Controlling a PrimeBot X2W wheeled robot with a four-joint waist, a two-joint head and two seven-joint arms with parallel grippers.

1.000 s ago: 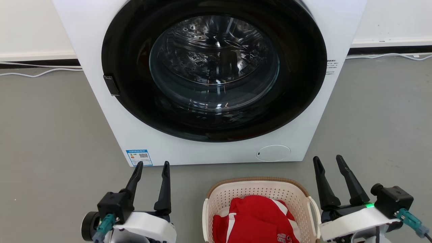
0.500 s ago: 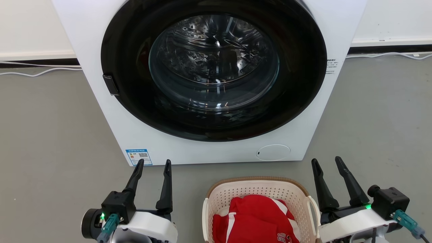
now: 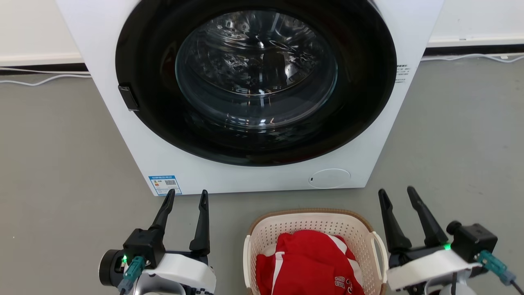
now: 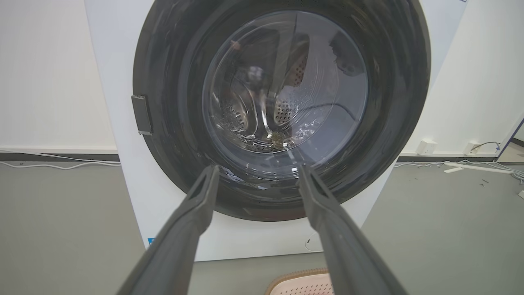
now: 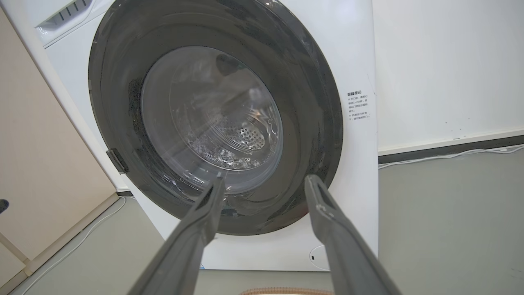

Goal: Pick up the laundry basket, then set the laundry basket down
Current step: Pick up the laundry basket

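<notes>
My left hand fingers apart, empty, clear of the laundry basket | basket on floor before washing machine, red garment inside, untouched | my right hand fingers apart, empty, just beside its right side | I judge nothing done: lift and set-down remain.

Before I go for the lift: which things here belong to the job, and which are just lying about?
Job: laundry basket, on the floor between the grippers; left gripper, open; right gripper, open.
Not the job: washing machine, door shut; red garment, lying in the basket; blue label on the machine.
</notes>
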